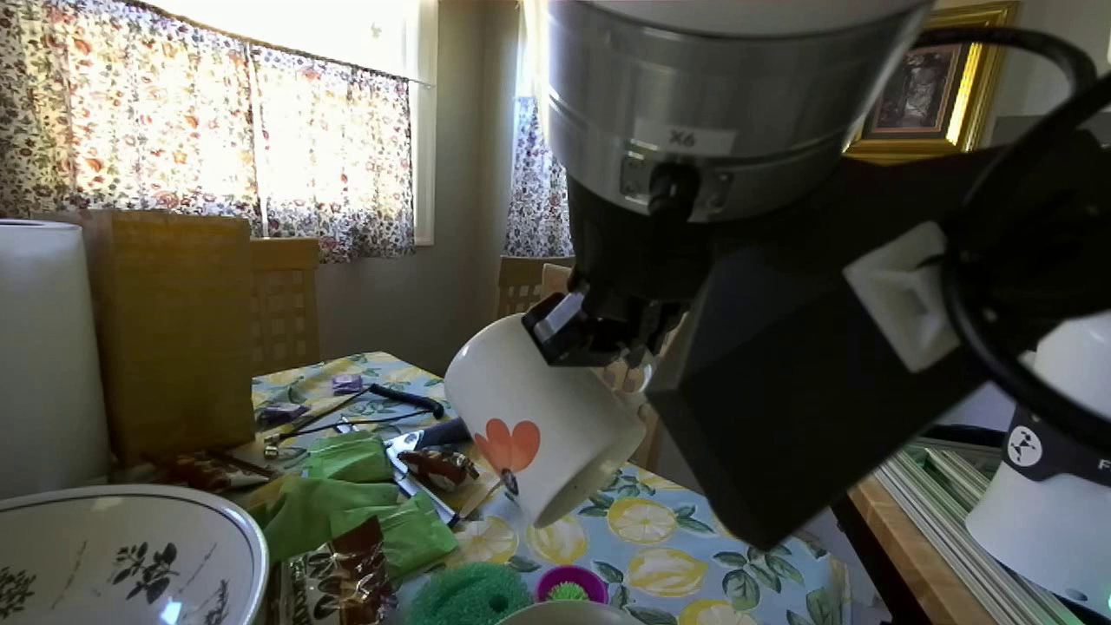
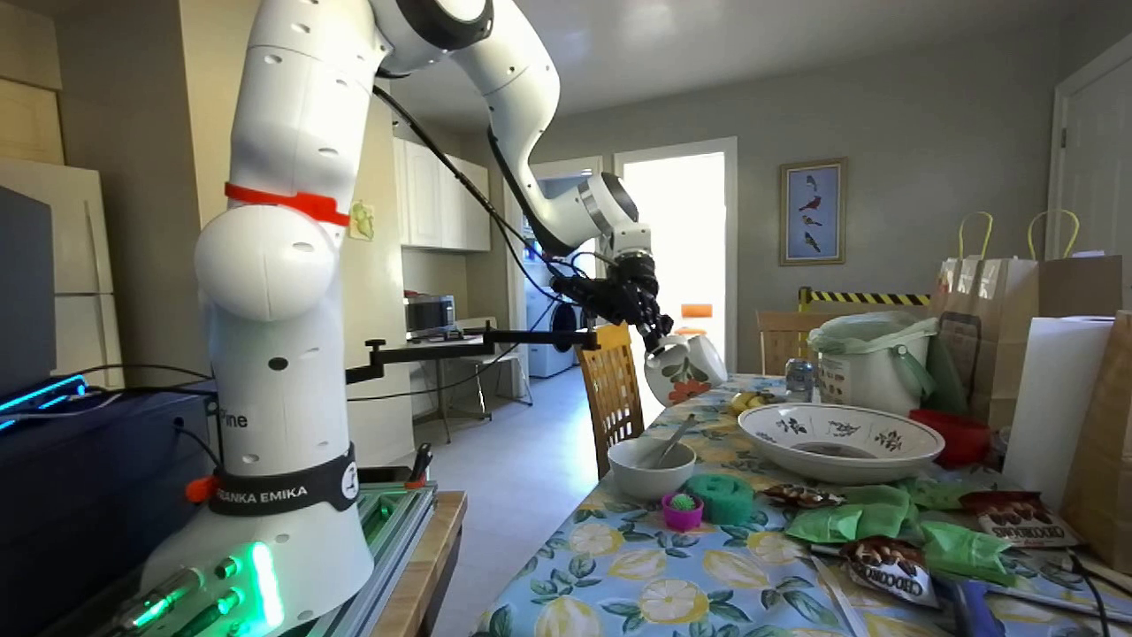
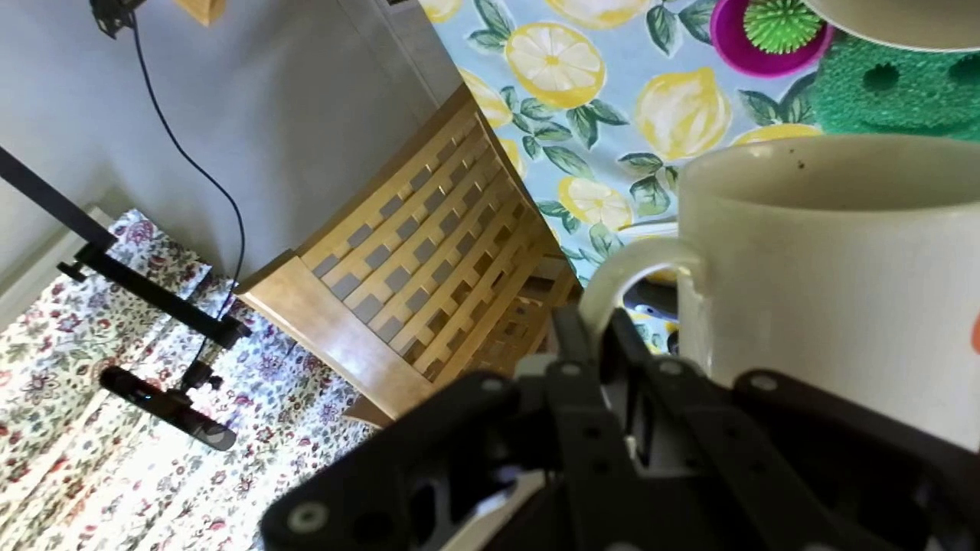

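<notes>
A white mug [image 1: 555, 408] with an orange-red flower hangs in the air, tipped well over, its mouth slanting down in an exterior view. My gripper [image 3: 599, 329] is shut on the mug's handle; in the wrist view one finger passes inside the handle loop and the other lies outside it. The mug body [image 3: 827, 298] fills the right side there, rim toward the top. The mug [image 2: 690, 370] is also seen from the side, just below the gripper [image 2: 661, 343]. Its inside is only partly visible, with a few dark specks near the rim.
Below on the lemon-print tablecloth are a white bowl [image 2: 635, 478] with a spoon, a green sponge [image 2: 723, 502] and a magenta cup [image 2: 682, 515]. A wide patterned bowl [image 2: 840, 464], green wrappers [image 1: 347, 508] and snack packets lie beyond. A wooden chair [image 3: 429, 252] stands against the table edge.
</notes>
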### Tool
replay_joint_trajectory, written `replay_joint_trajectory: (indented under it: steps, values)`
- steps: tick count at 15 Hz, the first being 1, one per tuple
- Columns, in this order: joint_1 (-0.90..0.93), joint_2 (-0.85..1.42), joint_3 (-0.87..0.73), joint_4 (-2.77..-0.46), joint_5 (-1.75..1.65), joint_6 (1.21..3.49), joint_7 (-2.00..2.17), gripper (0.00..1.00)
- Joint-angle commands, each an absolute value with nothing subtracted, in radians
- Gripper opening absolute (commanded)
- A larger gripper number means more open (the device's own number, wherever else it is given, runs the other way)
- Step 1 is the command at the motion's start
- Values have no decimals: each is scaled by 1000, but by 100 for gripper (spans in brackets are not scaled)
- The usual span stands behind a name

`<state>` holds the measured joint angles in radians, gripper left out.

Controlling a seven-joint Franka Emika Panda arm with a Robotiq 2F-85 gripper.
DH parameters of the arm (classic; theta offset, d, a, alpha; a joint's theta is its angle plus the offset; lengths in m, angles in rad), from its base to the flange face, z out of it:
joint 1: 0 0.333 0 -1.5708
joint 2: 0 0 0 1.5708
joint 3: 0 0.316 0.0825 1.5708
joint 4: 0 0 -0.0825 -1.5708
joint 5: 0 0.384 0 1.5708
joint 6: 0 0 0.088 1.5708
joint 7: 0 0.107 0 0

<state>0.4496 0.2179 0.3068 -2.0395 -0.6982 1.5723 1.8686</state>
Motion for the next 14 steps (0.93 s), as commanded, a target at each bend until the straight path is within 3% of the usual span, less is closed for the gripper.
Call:
replay_joint_trajectory:
  steps: [1, 14]
  values:
    - [456, 232, 314, -2004, -722, 1559, 1904, 3]
    - [458, 227, 316, -2001, -722, 1557, 1904, 3]
